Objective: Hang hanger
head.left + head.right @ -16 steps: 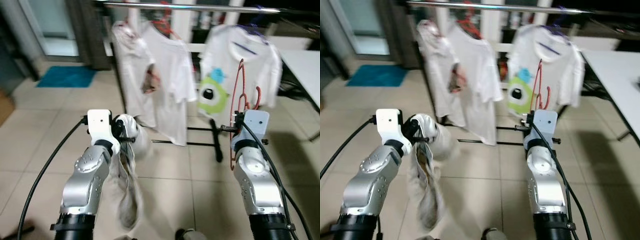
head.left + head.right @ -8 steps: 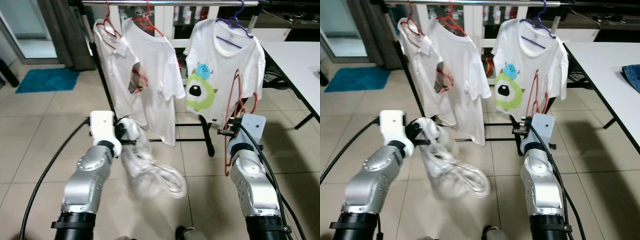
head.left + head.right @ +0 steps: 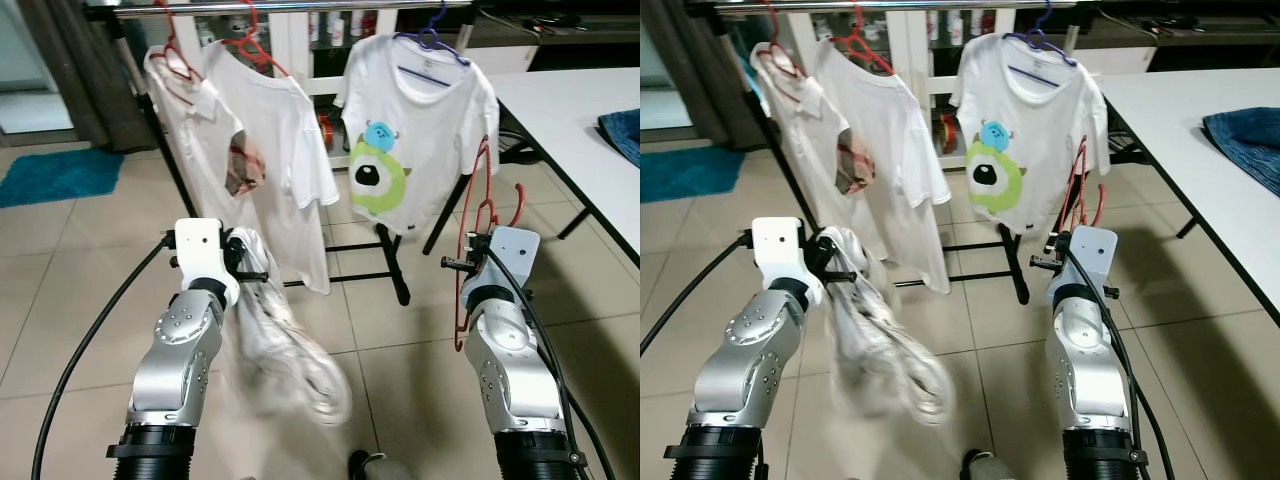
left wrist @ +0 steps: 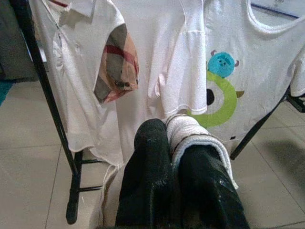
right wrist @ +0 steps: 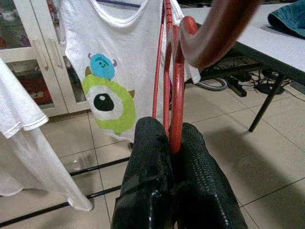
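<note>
The right end effector (image 5: 171, 143) is clamped tight on a thin red wire hanger (image 3: 478, 215), held upright in front of the metal clothes rail (image 3: 300, 6) near the white monster-print T-shirt (image 3: 410, 130). The left end effector (image 4: 174, 157) is closed on a crumpled white garment (image 3: 285, 350) hanging toward the tiled floor (image 3: 60, 250)

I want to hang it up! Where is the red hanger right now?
The red hanger is pinched in the right gripper, on the robot's right side, held up in front of the monster T-shirt hanging on the clothes rail.
</note>
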